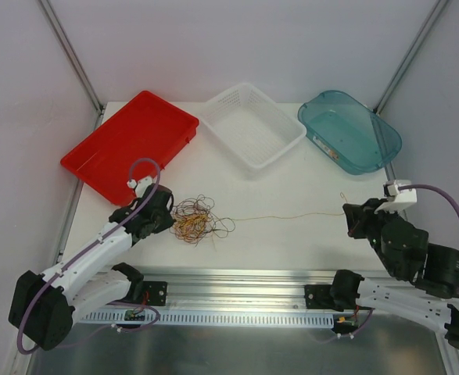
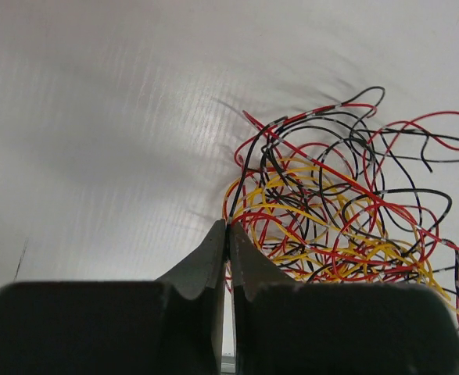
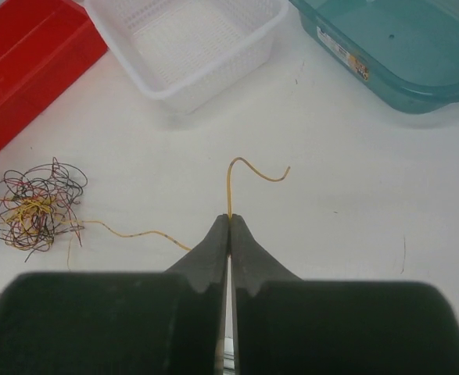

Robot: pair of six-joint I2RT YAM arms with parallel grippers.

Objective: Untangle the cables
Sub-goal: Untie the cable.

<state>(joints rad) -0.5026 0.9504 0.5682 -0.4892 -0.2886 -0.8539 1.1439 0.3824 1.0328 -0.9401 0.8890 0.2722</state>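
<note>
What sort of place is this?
Probably a robotics lab test bench: a left arm and right arm bolted to a white table, plain panel walls around it, and a tangle of cables.

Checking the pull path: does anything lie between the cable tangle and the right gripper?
Nothing visible. The yellow cable crosses bare table from tangle to right gripper; the red tray, white basket and teal tub sit farther back.
</note>
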